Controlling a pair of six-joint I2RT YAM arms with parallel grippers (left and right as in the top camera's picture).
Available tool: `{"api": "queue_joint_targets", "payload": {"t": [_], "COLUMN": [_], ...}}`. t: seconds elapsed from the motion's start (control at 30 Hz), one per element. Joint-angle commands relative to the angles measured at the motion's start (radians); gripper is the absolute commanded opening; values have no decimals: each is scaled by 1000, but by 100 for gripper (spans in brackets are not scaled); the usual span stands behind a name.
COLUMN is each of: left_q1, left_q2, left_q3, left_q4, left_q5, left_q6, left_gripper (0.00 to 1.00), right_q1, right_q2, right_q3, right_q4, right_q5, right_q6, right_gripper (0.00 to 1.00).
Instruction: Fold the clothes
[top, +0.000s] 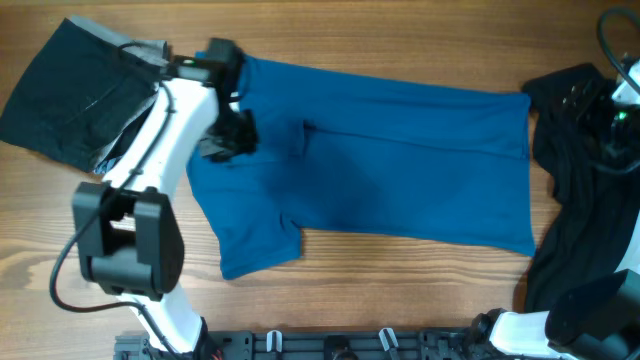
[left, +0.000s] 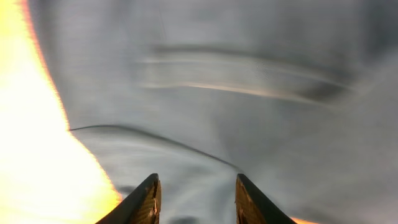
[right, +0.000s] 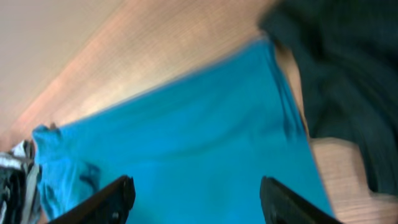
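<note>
- Shirt (top: 400, 160) lies flat mid-table and looks part-folded. You likely have more folds to make.
- Your left gripper (top: 228, 135) sits low over its left end, fingers apart, holding nothing.
- Your right gripper (right: 193, 193) is partly open and empty at the right.
- Black pile (top: 580, 200) on the right is unfolded.
- Dark piece (top: 60, 90) at far left looks done.

The blue T-shirt (top: 400, 160) lies flat, spread lengthwise across the centre of the table (top: 380, 290), with one short sleeve projecting at its lower-left corner and a faint crease along the upper body. A dark garment (top: 70, 95) lies folded at the upper left. A black garment (top: 580, 200) lies crumpled at the right, touching the T-shirt's right edge.
</note>
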Motion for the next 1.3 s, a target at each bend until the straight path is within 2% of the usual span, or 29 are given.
{"api": "queue_joint_targets", "payload": {"t": [0.0,0.17,0.33,0.47,0.53,0.63,0.77,0.93,1.1,1.17,1.27], "left_q1": [140,248,252,253,253,250,249,213,102,75,55], "left_q2": [-14,-15,-14,-14,-15,-45,-219,-398,-384,-384,-383], "left_q3": [-59,-178,-354,-445,-451,-443,-441,-452,-587,-639,-713], "left_q4": [-10,26,180,277,271,218,168,98,144,181,244], "left_q5": [-34,-33,11,17,51,191,189,189,190,192,224], "left_q6": [-35,-31,-31,-31,-26,49,48,44,-10,-26,-47], "left_gripper": [39,40,40,40,39,36,37,42,49,60,63], "right_q1": [6,6,6,6,6,6,6,5,-11,-18,-35], "right_q2": [1,1,1,1,1,1,1,1,1,1,1], "right_q3": [-24,-192,-401,-457,-460,-462,-472,-569,-675,-689,-697], "right_q4": [-91,-35,88,105,102,93,72,121,169,177,211], "right_q5": [204,244,248,285,293,303,317,436,436,439,437], "right_q6": [60,112,137,161,161,165,166,272,296,315,322], "right_gripper": [69,72,72,72,73,73,73,73,73,75,77]}}
